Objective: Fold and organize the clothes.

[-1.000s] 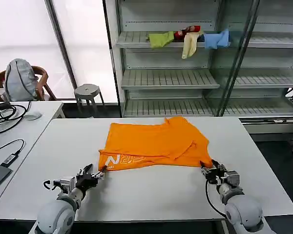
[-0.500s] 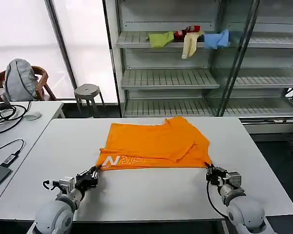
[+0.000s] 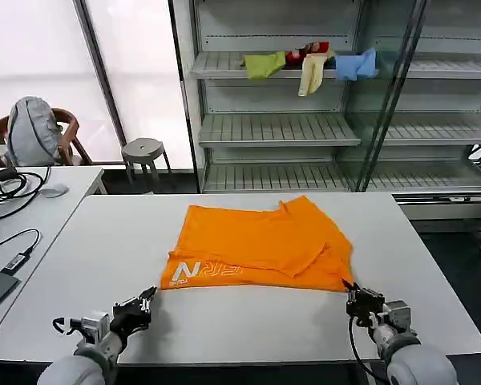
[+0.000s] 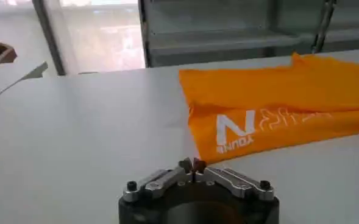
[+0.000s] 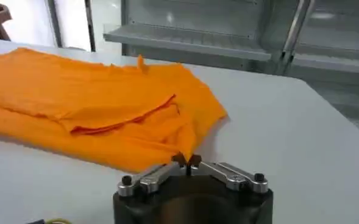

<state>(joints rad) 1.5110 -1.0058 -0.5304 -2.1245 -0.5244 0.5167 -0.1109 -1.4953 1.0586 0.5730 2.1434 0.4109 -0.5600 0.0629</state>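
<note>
— Biggest first?
— One white tabletop (image 3: 248, 321). Behind it, one shelf rack (image 3: 337, 96), four small cloths (image 3: 309, 64) on an upper shelf: green, red, cream, blue.
— And the shirt?
— One orange T-shirt (image 3: 260, 249), folded flat near the tabletop's middle. Long axis left to right. White lettering (image 3: 202, 273) along the near edge, at the left end. Folded layers piled toward the right end.
— Grippers?
— Two. Left gripper (image 3: 147, 298) low on the near left, just short of the lettered corner, apart from it, jaws clenched on nothing. Right gripper (image 3: 351, 293) near right, at the shirt's near right corner; jaws clenched, tips just beside the hem, whether pinching cloth hard to tell.
</note>
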